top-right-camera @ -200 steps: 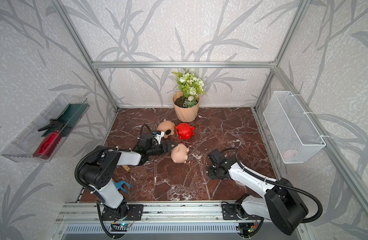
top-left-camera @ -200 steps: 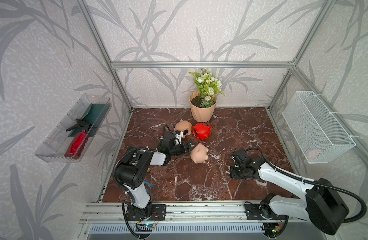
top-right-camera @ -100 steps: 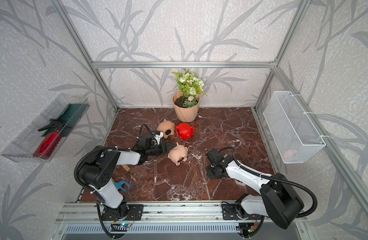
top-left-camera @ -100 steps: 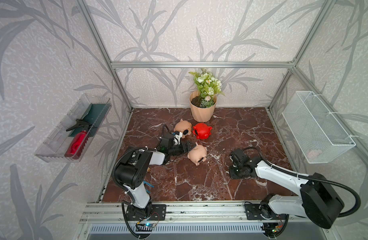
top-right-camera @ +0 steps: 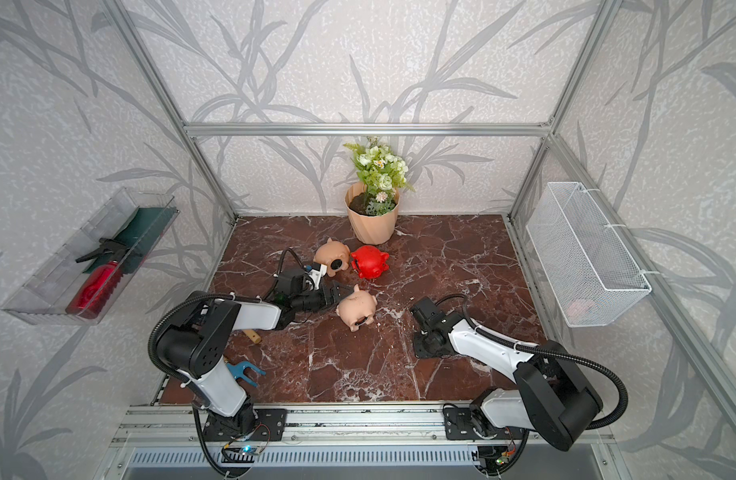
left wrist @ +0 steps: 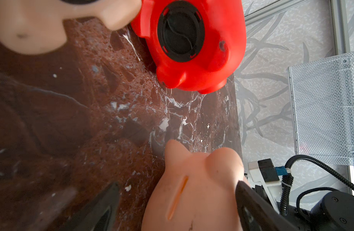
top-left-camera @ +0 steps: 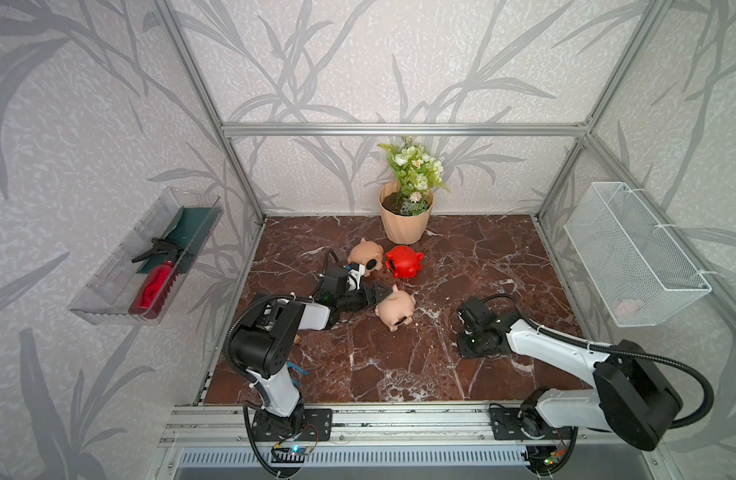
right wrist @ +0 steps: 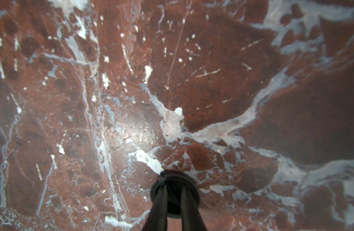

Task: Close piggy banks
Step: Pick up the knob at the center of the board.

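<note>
As they lie, three piggy banks (top-left-camera: pixel 394 309)

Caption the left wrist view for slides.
Left end effector open around a peach piggy bank, coin slot facing the camera; red piggy bank beyond, black plug seated in its belly.

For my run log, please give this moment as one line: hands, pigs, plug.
left hand: open around near tan pig | right hand: on black plug, on table | red pig: belly plug fitted
</note>
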Motion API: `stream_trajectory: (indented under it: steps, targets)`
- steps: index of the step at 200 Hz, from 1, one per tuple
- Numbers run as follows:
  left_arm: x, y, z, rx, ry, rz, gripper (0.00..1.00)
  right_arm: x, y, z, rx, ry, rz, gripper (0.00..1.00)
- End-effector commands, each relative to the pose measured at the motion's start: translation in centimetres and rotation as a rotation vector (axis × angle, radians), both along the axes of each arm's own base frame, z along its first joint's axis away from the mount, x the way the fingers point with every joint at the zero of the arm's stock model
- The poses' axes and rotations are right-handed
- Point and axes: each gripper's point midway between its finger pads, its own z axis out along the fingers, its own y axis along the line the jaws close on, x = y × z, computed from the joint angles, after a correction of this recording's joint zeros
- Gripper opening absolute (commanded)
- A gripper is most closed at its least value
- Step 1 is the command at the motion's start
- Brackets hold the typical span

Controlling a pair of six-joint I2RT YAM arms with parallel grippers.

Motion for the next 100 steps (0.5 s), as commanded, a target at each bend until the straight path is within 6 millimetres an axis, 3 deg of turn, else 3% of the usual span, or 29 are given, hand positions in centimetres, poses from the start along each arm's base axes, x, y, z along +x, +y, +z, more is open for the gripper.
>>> stream_trajectory:
  steps: [1, 100]
  targets:
    - [0.34, -0.12, 1.58, -0.016, -0.04, -0.015, 0.9, -0.68, -0.13, -0.75, -0.028, 0.04, 0.015, 0.15]
    - [0.18, -0.14, 2.13, -0.016, -0.048, -0.023, 0.89, -1.11, -0.16, -0.68, -0.046, 0.054, 0.015, 0.0]
